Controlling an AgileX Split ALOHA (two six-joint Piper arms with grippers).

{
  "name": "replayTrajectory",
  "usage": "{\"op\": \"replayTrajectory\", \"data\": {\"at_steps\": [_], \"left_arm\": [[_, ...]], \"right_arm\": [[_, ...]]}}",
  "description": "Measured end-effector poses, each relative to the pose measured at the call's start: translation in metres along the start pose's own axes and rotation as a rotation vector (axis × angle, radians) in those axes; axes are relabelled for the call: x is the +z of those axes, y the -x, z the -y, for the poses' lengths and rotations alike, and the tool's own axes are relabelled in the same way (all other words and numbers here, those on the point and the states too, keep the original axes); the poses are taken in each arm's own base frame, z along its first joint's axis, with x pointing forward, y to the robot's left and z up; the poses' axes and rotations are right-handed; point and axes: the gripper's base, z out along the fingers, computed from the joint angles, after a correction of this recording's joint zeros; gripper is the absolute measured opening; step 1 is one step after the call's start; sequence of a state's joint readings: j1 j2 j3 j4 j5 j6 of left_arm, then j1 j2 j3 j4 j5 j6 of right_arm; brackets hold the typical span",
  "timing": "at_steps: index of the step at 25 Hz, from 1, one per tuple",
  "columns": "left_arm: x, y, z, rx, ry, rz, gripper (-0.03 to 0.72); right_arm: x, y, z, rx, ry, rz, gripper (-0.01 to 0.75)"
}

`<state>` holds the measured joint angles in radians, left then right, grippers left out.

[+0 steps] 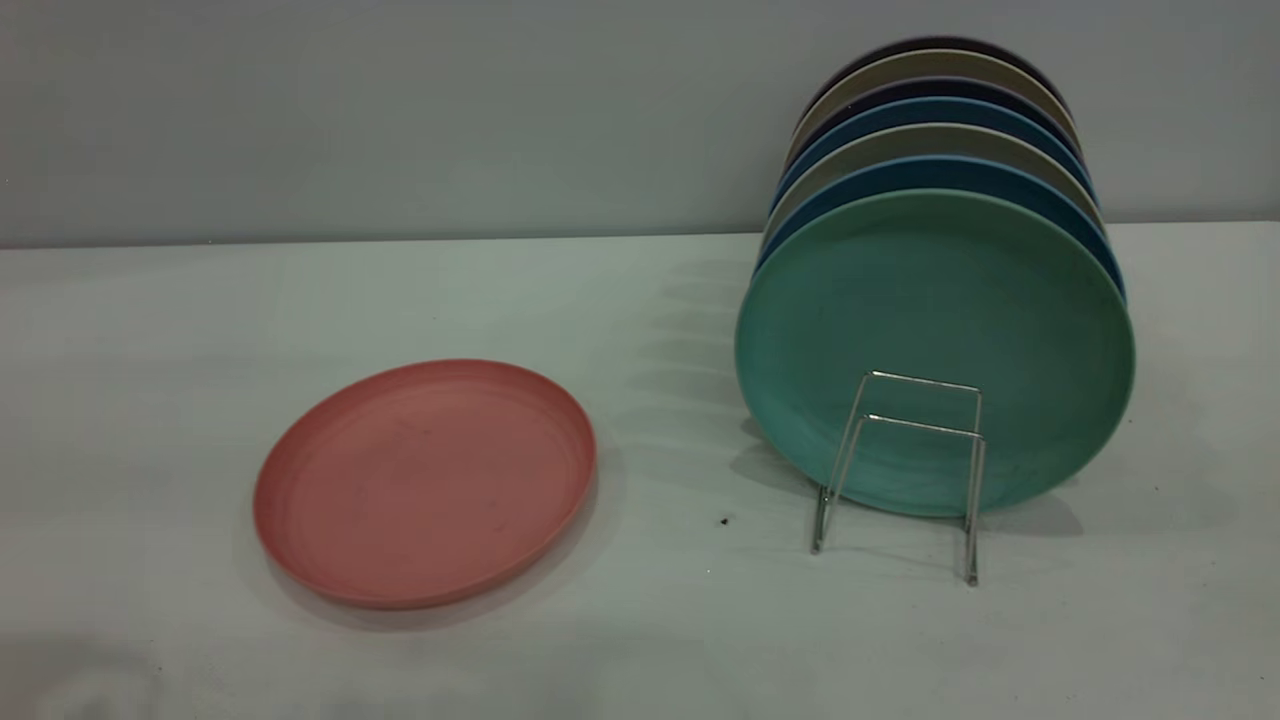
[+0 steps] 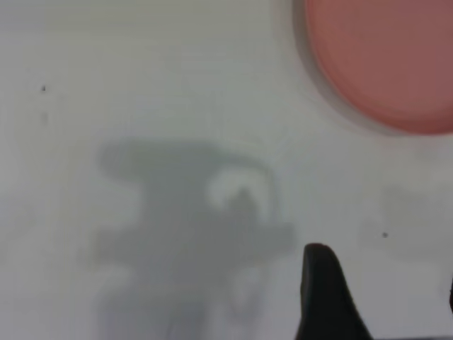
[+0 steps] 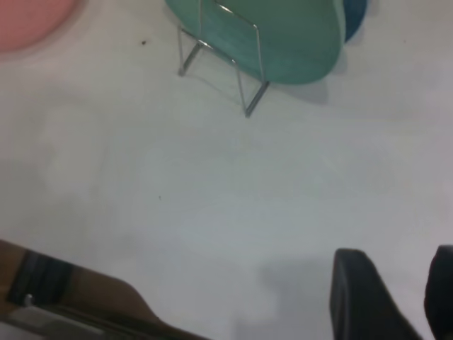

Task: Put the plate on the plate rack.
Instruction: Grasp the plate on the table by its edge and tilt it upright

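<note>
Your plate (image 1: pixel 425 483) lies flat on the white table (image 1: pixel 150 320), rim up, at the left of the scene and toward the near side; nothing touches it. The plate rack (image 1: pixel 900 470) stands well apart to its right; two of its thin wire loops rise free at the near end, with no plate between them. Behind those loops a teal-green plate (image 1: pixel 935 320) stands on edge, tilted back; behind that a row of further plates (image 1: pixel 935 130) in blue, grey-beige and dark tones runs toward the far wall (image 1: pixel 400 110). A small dark speck (image 1: pixel 723 520) sits on the table just left of the rack's near foot.

Neither arm shows in the exterior view. From your left wrist camera, one dark fingertip (image 2: pixel 322 283) of the left gripper (image 2: pixel 386 297) hangs above bare table with the plate's pink edge (image 2: pixel 386 60) farther off; its jaws stand wide and hold nothing. From your right wrist camera, the right gripper (image 3: pixel 396 294) hovers over bare table, near side of the rack (image 3: pixel 226 60); you see two dark fingers (image 3: pixel 357 294) with a narrow gap between them, holding nothing.
</note>
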<state>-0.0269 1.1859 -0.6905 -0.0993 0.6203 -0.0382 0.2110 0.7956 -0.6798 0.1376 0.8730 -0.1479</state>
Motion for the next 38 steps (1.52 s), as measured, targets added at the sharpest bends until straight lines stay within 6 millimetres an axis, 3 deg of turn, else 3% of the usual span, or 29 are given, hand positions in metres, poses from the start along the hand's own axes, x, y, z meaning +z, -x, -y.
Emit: {"op": "replayTrajectory", "data": {"at_steps": [9, 22, 30, 38], "left_arm": [[0.056, 0.047, 0.001, 0.038, 0.012, -0.113, 0.445], [0.156, 0.090, 0.008, 0.063, -0.082, -0.241, 0.445], [0.218, 0.093, 0.005, 0.071, -0.076, -0.322, 0.445], [0.253, 0.098, 0.003, 0.069, -0.074, -0.331, 0.445]], "right_arm": [[0.040, 0.030, 0.001, -0.010, 0.065, -0.062, 0.243], [0.099, 0.057, 0.006, 0.002, 0.092, -0.140, 0.243], [0.106, 0.062, 0.004, 0.027, 0.121, -0.110, 0.243], [0.105, 0.066, -0.001, -0.002, 0.187, -0.057, 0.243]]}}
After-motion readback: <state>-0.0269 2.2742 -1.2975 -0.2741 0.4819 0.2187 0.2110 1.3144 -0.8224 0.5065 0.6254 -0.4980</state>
